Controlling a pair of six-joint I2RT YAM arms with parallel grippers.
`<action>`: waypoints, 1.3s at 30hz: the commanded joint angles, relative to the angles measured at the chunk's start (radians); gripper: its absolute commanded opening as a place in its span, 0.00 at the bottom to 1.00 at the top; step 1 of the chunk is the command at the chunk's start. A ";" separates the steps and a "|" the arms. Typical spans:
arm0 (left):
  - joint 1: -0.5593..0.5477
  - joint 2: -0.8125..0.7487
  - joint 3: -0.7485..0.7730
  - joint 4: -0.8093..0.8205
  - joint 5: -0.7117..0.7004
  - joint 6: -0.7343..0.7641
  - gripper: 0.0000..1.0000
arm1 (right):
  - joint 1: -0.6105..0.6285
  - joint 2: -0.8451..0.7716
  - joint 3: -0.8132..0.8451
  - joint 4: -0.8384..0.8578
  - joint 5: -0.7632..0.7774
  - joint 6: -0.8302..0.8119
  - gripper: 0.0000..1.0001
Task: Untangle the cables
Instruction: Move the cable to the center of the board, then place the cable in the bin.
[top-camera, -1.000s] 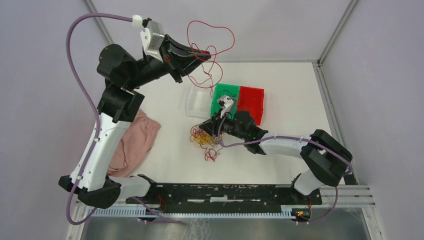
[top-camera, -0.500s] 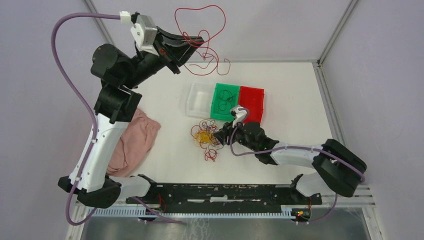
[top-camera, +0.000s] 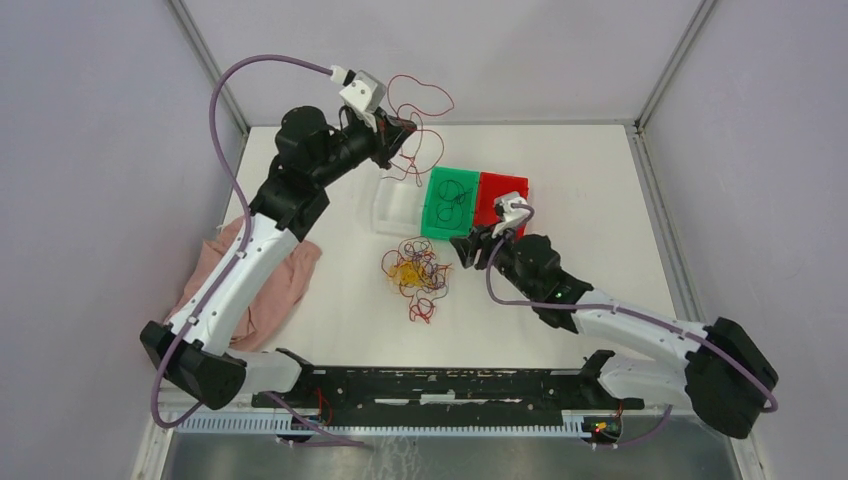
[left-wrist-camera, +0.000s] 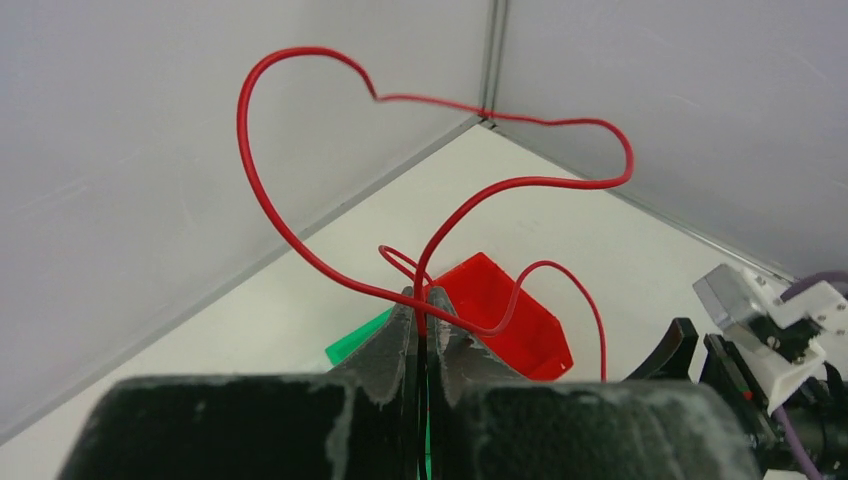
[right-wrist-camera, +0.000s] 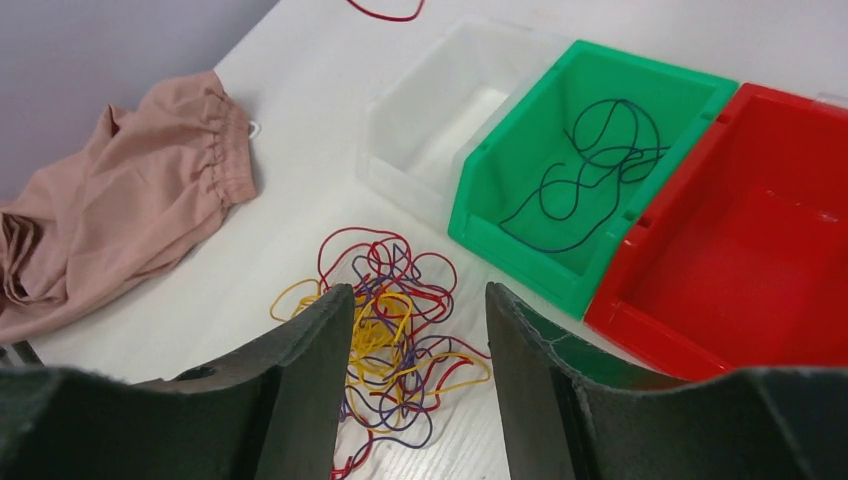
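Note:
My left gripper (top-camera: 404, 130) is shut on a long red cable (top-camera: 420, 100) and holds it in the air over the table's back left; in the left wrist view the red cable (left-wrist-camera: 300, 60) loops up from the closed jaws (left-wrist-camera: 421, 300). A tangled pile of red, yellow and purple cables (top-camera: 415, 272) lies at the table's middle, also in the right wrist view (right-wrist-camera: 400, 320). My right gripper (top-camera: 468, 250) is open and empty, just right of the pile, with its fingertips (right-wrist-camera: 340, 300) framing it. A dark blue cable (right-wrist-camera: 590, 170) lies in the green bin (top-camera: 428, 215).
A clear bin (top-camera: 388, 210), the green bin and a red bin (top-camera: 520, 210) stand side by side behind the pile. A pink cloth (top-camera: 270, 285) lies at the left. A black rail (top-camera: 440, 385) runs along the near edge. Walls close the back and sides.
My left gripper has come down with the red cable, toward the bins. My right gripper has backed off to the right of the pile.

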 joint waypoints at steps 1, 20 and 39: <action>0.044 0.035 0.019 0.069 -0.058 0.000 0.03 | 0.007 0.161 0.092 0.084 -0.080 -0.046 0.58; 0.148 0.278 0.046 0.091 0.077 0.002 0.03 | 0.084 0.606 0.008 0.279 -0.057 0.037 0.44; 0.158 0.462 0.031 0.081 0.058 0.050 0.03 | -0.029 -0.012 0.091 -0.260 0.026 0.017 0.70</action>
